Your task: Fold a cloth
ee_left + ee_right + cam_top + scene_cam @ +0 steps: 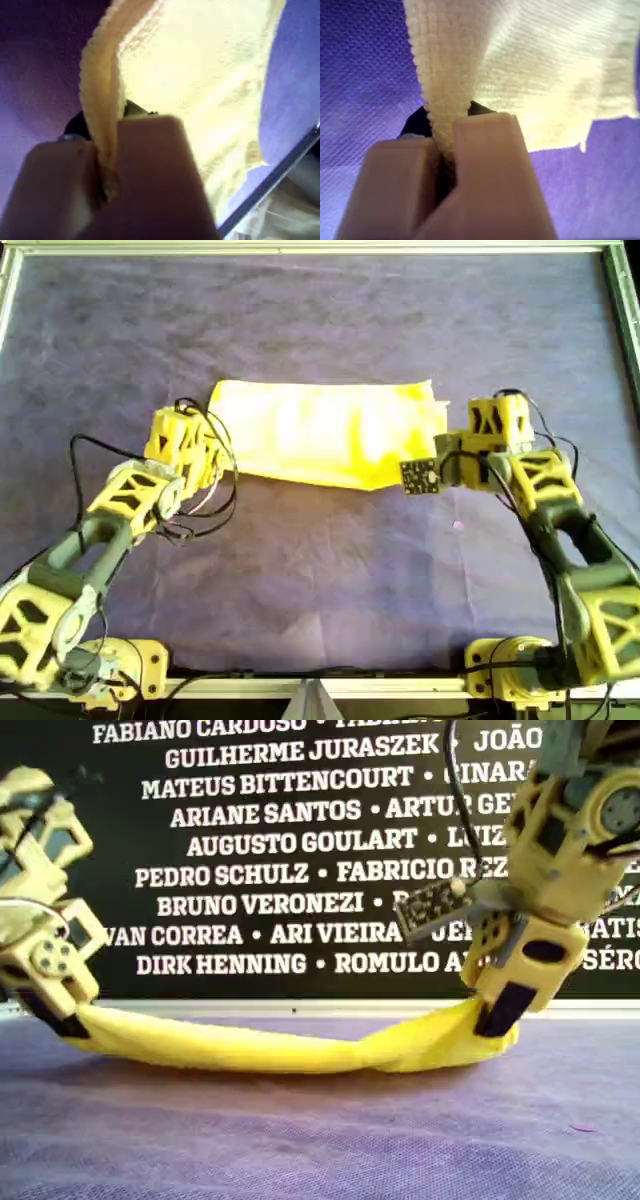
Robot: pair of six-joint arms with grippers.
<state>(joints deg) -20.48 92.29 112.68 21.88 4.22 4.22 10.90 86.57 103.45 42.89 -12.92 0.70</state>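
Overhead view: cloth [330, 430] lengthwise left-right

Purple table covering [330, 570]; name-printed black banner [290, 860] behind.

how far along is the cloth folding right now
Done: both ends are gripped. The left gripper and right gripper are each shut on an edge of the cloth. In hand: the exterior view shows the ends raised and the middle sagging to the table covering. Left: laying it down in a finished fold and releasing.
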